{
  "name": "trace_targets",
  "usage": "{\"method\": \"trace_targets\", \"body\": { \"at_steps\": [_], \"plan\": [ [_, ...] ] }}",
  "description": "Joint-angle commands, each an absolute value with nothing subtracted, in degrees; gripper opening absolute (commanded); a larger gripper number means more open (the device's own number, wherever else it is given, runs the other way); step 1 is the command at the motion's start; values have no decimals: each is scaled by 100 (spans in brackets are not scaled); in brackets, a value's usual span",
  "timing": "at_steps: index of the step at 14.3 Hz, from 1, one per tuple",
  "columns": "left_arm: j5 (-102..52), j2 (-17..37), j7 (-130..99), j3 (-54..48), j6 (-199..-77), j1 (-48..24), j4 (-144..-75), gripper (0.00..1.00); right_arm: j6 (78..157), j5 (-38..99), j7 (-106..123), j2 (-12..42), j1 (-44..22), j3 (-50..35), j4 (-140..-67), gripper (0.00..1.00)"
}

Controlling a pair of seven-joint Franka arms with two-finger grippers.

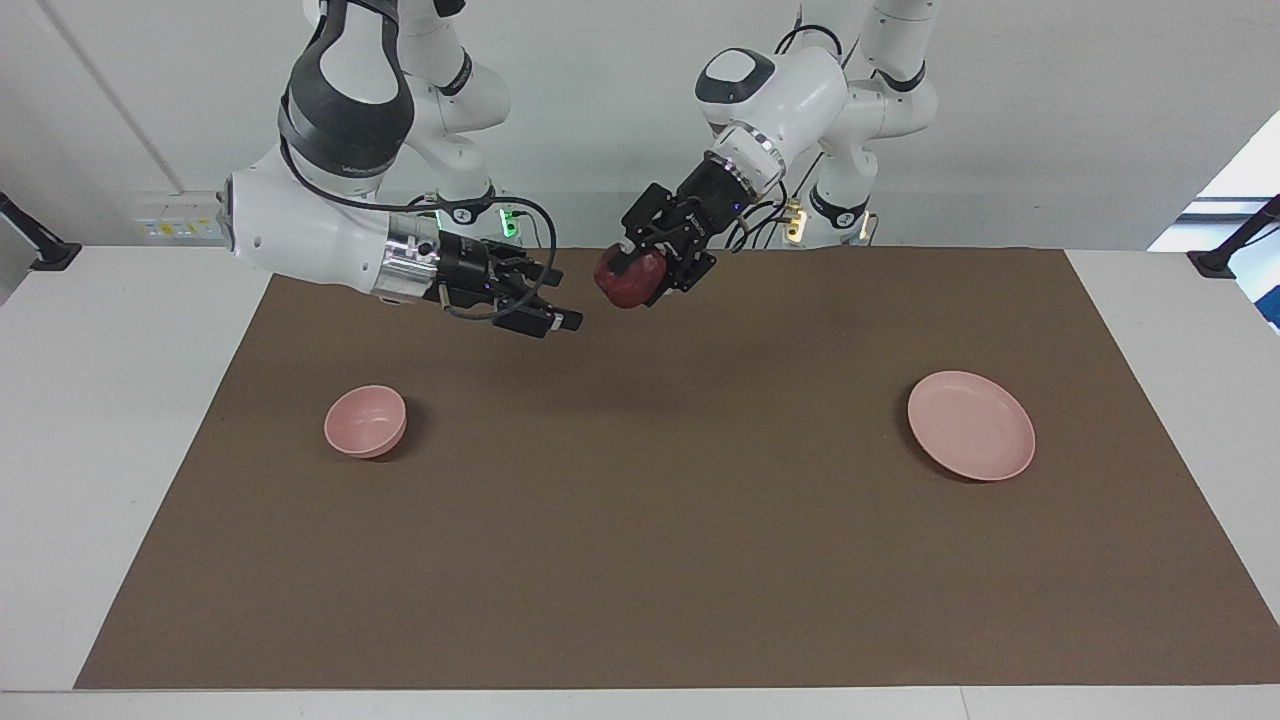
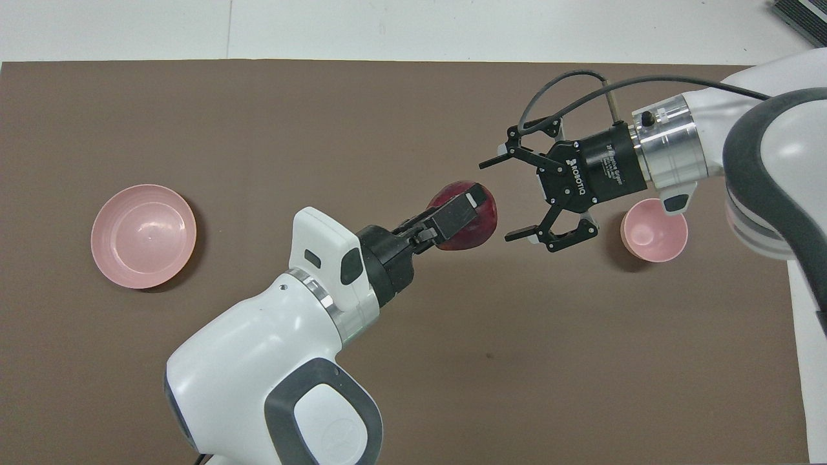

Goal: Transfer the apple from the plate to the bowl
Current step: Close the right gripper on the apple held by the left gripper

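- The left hand (image 1: 640,268) was clamped on the apple (image 1: 628,281), holding it in the air over the brown mat (image 1: 640,560) near the mat's middle, toward the edge by the robots.
- The left arm reached in from its base with the wrist angled down and toward the right arm's end; in the overhead view the left hand (image 2: 462,216) pointed at the right hand, one finger (image 2: 460,208) lying across the top of the apple (image 2: 475,223).
- The right hand (image 1: 545,312) hung over the mat with its fingers apart and nothing between them, aimed at the apple, with a gap between its tips and the fruit.
- From overhead the right hand (image 2: 513,197) showed both fingertips spread, one tip (image 2: 491,163) farther from the robots than the other.
- The bowl (image 1: 366,421) sat on the mat toward the right arm's end, with nothing in it; the right hand was not over it.
- The plate (image 1: 971,425) lay bare toward the left arm's end, well apart from both hands.
- Between the bowl (image 2: 653,229) and the plate (image 2: 143,235) the mat was open, and white worktop (image 1: 110,420) bordered the mat on every side but the robots'.
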State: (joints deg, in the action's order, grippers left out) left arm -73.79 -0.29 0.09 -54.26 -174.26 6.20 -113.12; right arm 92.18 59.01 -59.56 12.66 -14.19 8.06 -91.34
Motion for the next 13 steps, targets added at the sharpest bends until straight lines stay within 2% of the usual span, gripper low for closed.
{"method": "trace_targets", "body": {
  "at_steps": [1,13],
  "plan": [
    [-7515,79,35,-5467,-17622,571,-11162,0,9115,6082,-5837,1345,-1380,782,-9018,100],
    [-7506,70,44,-5467,-17508,562,-11162,0,8885,6275,-5511,1283,-1450,703,-9070,100]
  ]
}}
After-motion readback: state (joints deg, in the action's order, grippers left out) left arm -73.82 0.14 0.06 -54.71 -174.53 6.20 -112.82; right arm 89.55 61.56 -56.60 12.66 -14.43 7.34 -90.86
